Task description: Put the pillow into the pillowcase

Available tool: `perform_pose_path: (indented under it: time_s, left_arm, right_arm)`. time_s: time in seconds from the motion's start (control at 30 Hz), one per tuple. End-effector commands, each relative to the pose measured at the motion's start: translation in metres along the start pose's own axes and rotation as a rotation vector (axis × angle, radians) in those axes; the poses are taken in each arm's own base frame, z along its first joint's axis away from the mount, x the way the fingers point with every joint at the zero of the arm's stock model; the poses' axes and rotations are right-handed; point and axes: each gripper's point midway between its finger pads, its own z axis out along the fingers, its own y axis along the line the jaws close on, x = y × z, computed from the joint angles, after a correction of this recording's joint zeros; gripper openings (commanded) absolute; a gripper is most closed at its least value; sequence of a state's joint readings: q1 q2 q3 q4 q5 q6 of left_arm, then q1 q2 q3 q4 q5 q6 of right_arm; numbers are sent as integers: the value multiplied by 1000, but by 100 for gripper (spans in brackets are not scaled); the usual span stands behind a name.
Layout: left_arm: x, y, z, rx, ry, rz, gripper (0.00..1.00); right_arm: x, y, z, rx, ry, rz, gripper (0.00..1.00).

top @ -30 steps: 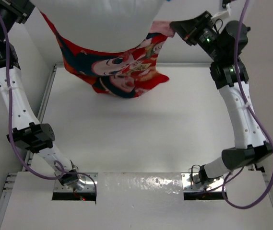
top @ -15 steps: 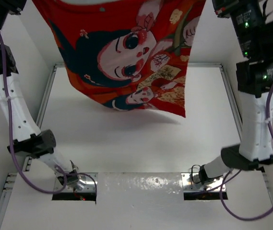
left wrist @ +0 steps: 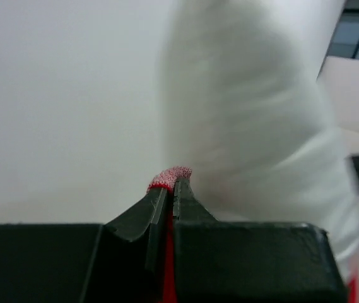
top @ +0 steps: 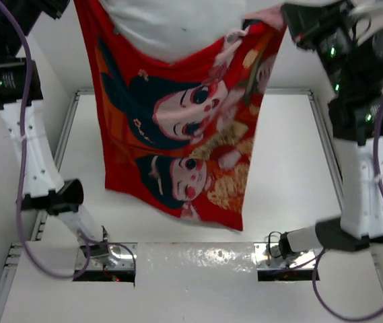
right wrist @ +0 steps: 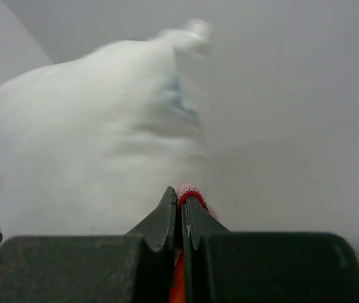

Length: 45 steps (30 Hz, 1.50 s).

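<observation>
Aloft, the pillowcase (top: 178,141) hangs by its upper corners with the pillow (top: 171,27) bulging from its top.
From above, the red cover drapes down over the table (top: 292,188) with two cartoon faces showing. The white cushion sits partly inside the opening, and whether the lower hem touches the surface cannot be told. Only the wrist cameras settle the grips. The left gripper (left wrist: 173,187) is clamped tight on a sliver of red hem. The right gripper (right wrist: 179,201) is likewise pinched on red fabric. The blurred pillow swells just beyond each pair of tips, which the overhead view crops or hides.
</observation>
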State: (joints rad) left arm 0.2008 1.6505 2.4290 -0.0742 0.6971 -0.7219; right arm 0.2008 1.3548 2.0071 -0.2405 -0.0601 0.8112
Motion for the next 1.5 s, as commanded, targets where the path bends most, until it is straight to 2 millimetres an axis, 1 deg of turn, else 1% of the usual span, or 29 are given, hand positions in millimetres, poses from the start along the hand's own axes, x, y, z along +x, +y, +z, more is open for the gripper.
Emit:
perform_pose_path:
  time_s: [0.0, 0.07, 0.13, 0.2, 0.23, 0.3, 0.37, 0.43, 0.5, 0.57, 0.6, 0.63, 0.7, 0.8, 0.83, 0.87, 0.93, 1.0, 1.03, 1.07, 1.1, 1.2, 1.23, 1.27, 1.3, 1.33, 1.37, 1.4, 1.47]
  left_arm:
    - [-89, -81, -27, 160, -234, 218, 0]
    - [22, -28, -22, 23, -39, 139, 0]
    - [46, 17, -18, -53, 3, 2, 0]
    - [-48, -11, 12, 23, -168, 146, 0]
    - [-80, -45, -1, 162, -262, 264, 0]
    - [-66, -73, -20, 136, -192, 296, 0]
    - [26, -9, -17, 4, -63, 146, 0]
    - [33, 14, -5, -55, -6, 72, 0]
    - [-64, -44, 11, 65, -236, 273, 0]
    - [-79, -81, -11, 106, -232, 310, 0]
    - [-53, -74, -13, 80, -130, 292, 0]
    - [51, 12, -1, -27, 53, 104, 0]
    - [4, -29, -20, 33, -77, 103, 0]
    - [-87, -54, -2, 111, -288, 208, 0]
    - [-102, -40, -16, 151, -329, 265, 0]
    - [-108, -83, -38, 133, -317, 255, 0]
    - [-2, -2, -27, -46, -115, 199, 0]
    - [8, 13, -22, -59, -89, 115, 0]
    - [-80, -60, -31, 25, -224, 274, 0]
    - [-91, -20, -15, 21, -262, 229, 0]
    - [-123, -54, -32, 105, -352, 358, 0]
    - [-63, -67, -28, 76, -197, 319, 0]
    - [23, 20, -28, -79, -65, 184, 0]
    - [19, 7, -32, -55, -90, 136, 0]
    - [-49, -50, -35, 30, -163, 247, 0]
    - [-55, -6, -8, 5, -165, 248, 0]
    - [-133, -101, -44, 148, -386, 454, 0]
    - [-126, -78, -39, 171, -366, 445, 0]
    - [-96, -88, -44, 153, -227, 484, 0]
  right_arm:
    - [-100, 72, 2, -156, -245, -78, 0]
    - [-71, 61, -11, -124, -123, -79, 0]
    - [0, 4, 3, -80, -81, 6, 0]
    - [-49, 21, 5, -68, -215, -35, 0]
    - [-126, 85, -27, -180, -367, -75, 0]
    - [-109, 71, -12, -124, -275, -105, 0]
    - [-32, 20, -2, -27, -65, -91, 0]
    - [-35, 15, -16, -82, -218, -5, 0]
    - [-71, 35, -14, -59, -234, -95, 0]
    - [-112, 73, -13, -129, -290, -132, 0]
    - [-86, 52, -12, -52, -177, -147, 0]
    - [-6, -13, 11, 87, 35, -146, 0]
    - [33, -34, -11, 30, -19, -64, 0]
    - [-49, 14, 0, -3, -169, -146, 0]
    - [-129, 80, -33, -126, -347, -161, 0]
    - [-104, 57, -12, -57, -252, -169, 0]
    - [-33, 1, 0, 77, -26, -186, 0]
    - [-52, 18, -26, -34, -227, -111, 0]
    - [-62, 19, -25, -46, -291, -91, 0]
    - [-50, -5, 6, 55, -222, -142, 0]
    - [-137, 67, -29, -68, -404, -160, 0]
    - [-92, 37, -17, 36, -195, -197, 0]
    - [-23, -15, -15, 138, -16, -188, 0]
    - [-41, 1, -15, 29, -182, -121, 0]
    - [-37, -10, -24, 33, -245, -92, 0]
    - [-77, 16, -25, -5, -341, -99, 0]
    - [-86, 15, -19, 59, -287, -191, 0]
    - [-167, 85, -62, -69, -475, -198, 0]
    - [-128, 52, -35, 34, -312, -228, 0]
